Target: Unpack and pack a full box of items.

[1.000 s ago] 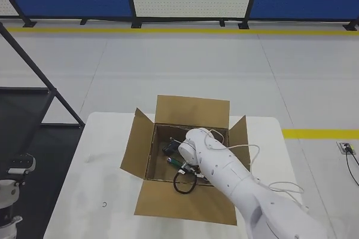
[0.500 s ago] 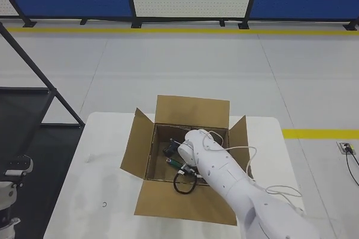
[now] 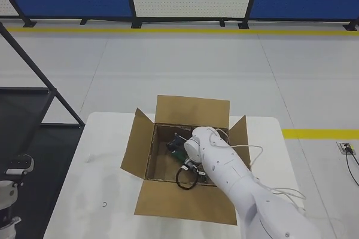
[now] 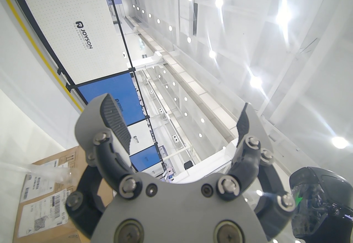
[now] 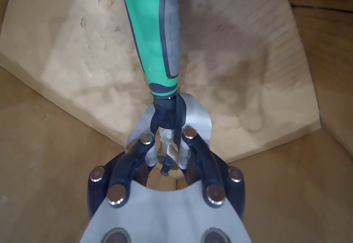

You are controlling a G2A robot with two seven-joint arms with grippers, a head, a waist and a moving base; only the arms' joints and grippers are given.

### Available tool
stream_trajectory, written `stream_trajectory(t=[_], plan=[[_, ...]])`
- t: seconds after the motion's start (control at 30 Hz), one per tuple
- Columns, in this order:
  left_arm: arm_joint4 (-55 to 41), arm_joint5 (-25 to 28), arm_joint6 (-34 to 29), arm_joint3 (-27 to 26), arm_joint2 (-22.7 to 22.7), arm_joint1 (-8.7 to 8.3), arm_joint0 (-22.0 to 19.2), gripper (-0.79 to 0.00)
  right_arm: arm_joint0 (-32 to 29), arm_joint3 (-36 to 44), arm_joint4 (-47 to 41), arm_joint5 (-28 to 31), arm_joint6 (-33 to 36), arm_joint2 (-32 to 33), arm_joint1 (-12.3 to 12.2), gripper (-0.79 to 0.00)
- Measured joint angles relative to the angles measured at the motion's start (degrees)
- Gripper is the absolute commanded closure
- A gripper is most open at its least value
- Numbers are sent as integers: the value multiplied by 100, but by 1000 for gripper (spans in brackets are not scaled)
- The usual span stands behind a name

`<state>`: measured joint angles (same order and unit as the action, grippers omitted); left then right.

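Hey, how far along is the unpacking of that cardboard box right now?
Early, it seems. Done: the cardboard box has its flaps open. In hand: the right gripper is shut on a green-handled tool, inside the box. Left: lifting that tool out, and later the repacking. The left gripper is open, holding nothing.

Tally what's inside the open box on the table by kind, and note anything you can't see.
green-handled tool: 1, with the right gripper fingers shut on its neck
Total: 1 that can be made out. The arm hides part of the floor of the box.
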<state>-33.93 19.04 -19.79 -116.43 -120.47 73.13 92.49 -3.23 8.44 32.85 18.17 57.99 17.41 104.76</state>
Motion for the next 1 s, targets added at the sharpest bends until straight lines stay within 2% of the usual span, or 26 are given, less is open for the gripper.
stream_trajectory(t=[0.43,1.0], plan=[[438,-46,108,-197,522,20,-49,-785,-129,-284,177,595,-1584,110,-255,0],[713,39,442,-254,752,56,30,-785,-141,42,623,715,-2402,135,-490,0]])
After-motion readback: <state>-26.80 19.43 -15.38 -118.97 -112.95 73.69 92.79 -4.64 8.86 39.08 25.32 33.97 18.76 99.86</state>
